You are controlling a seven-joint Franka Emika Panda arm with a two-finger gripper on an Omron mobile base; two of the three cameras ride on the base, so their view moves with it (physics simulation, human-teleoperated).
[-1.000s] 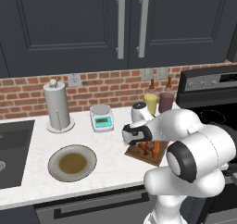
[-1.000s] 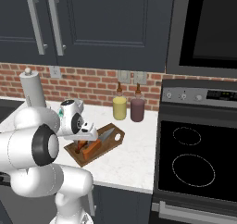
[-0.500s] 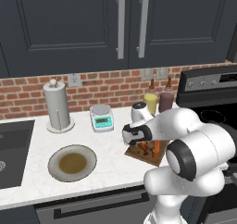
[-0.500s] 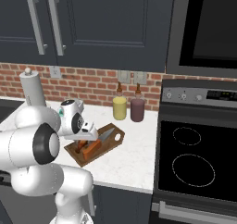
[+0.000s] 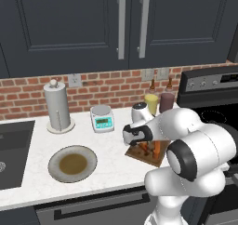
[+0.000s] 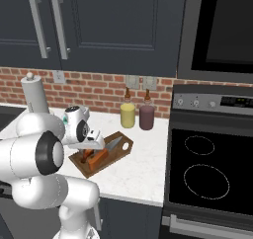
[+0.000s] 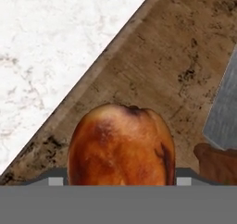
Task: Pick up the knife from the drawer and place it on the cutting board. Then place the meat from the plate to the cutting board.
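The counter (image 5: 32, 177) and everything standing on it look the same as a second ago, and the white arm (image 5: 186, 126) has hardly shifted its pose over that time, so the motion has settled into a pause over the cutting board (image 6: 121, 153). The plate (image 5: 53, 163), well to the left of the cutting board in the left base view, is bare, its brownish centre carrying nothing, which suggests that both items have already reached the cutting board. The hand (image 6: 90, 151) hangs low over the near end of the cutting board, fingers pointing down at it. The knife (image 7: 222, 121) lies on the cutting board just beside the hand, and the meat (image 7: 121, 144) is over the cutting board close to its edge, directly between the finger tips. Whether the fingers grip the meat or have let go cannot be told, since the pads' contact with it is hidden at the bottom of the hand view. With so little movement in the arm, the likely reading is that the last step is at the point of release, and only a clean withdrawal upward is left to do. The right base view gives the knife's whole lie, silver blade toward the far end of the cutting board and orange handle near the hand, where the left base view has the arm covering much of it. The hand view alone does not make plain whether the meat rests on the wood.
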